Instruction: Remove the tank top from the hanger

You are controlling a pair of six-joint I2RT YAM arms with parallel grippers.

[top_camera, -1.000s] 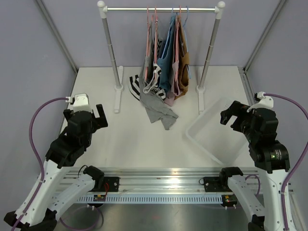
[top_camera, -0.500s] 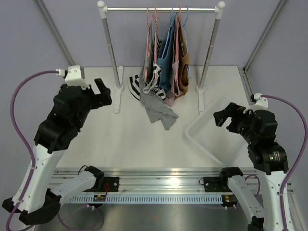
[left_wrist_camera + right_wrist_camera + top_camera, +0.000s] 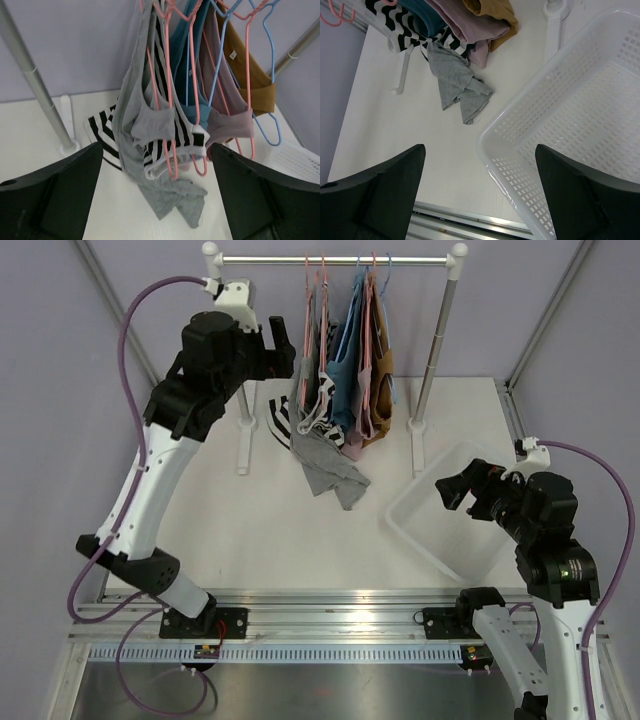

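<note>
A grey jersey tank top (image 3: 142,117) hangs at the left end of a tight bunch of garments, its thin straps looped over a pink wire hanger (image 3: 151,75). The body runs long and slack down to the white counter (image 3: 250,530). There its lower end lies crumpled in a heap just in front of the rack, toward the far edge and about midway between the left and right edges.

Pressed against the tank top's right side is a black-and-white striped top (image 3: 185,141) on a pink hanger of its own. Next come a teal top (image 3: 196,100), a mauve top (image 3: 227,125) and a mustard-brown top (image 3: 260,92), with light blue wire hangers (image 3: 274,140) showing among them. All the hooks crowd together on a silver metal clothes rail (image 3: 270,259), whose two uprights stand on white feet near the far edge. The striped cloth overlaps the grey, and the hangers lie close side by side.

A white perforated plastic basket (image 3: 580,115) sits at the right edge, turned at an angle and well apart from the heap.

The left gripper (image 3: 155,146) is raised high in front of the bunch, facing the grey and striped tops. Its jaws are spread wide with nothing between them and touch no cloth. The rail's left upright stands just beside it. The right gripper (image 3: 480,147) hovers over the basket's left rim, jaws fully apart and empty.
</note>
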